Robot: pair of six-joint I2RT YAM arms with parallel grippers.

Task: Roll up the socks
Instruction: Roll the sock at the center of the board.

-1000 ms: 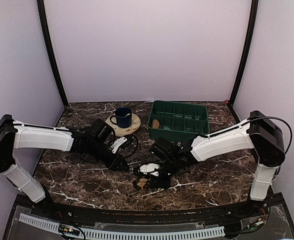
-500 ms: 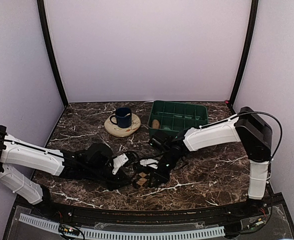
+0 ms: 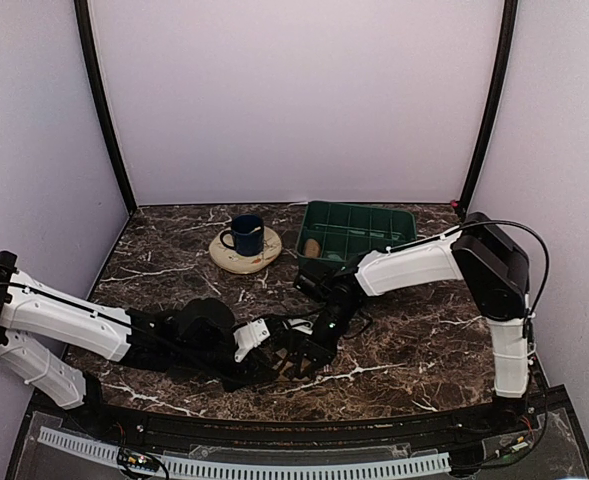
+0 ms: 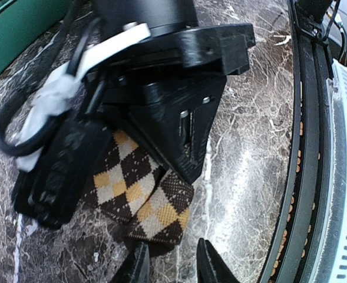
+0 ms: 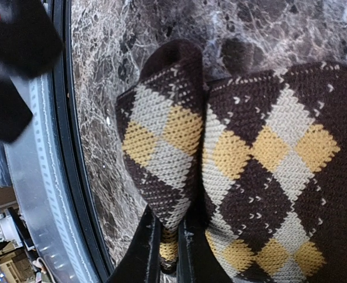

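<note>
- Running along the near edge as a black rail (image 4: pixel 297 177) beside a perforated white strip (image 4: pixel 345 177).
- Hovering low over the table (image 3: pixel 424 340) with the left gripper (image 4: pixel 173 268), jaws parted, grasping nothing, tips just beside the sock's hem.
- Lying on glossy dark marble veined white as a knitted sock (image 5: pixel 267 153): dark brown with tan and cream argyle diamonds, gathered into two soft side-by-side folds.
- Pinching one fold with the right gripper (image 5: pixel 168 236), jaws clenched on the knit, its blocky black body covering the sock's far part.
- Sitting farther back as a blue mug (image 3: pixel 246 235) on a round pale disc (image 3: pixel 236 262).
- Holding a small tan bundle (image 3: pixel 312 247) in a near-left compartment of the green gridded tray (image 3: pixel 364 207).
</note>
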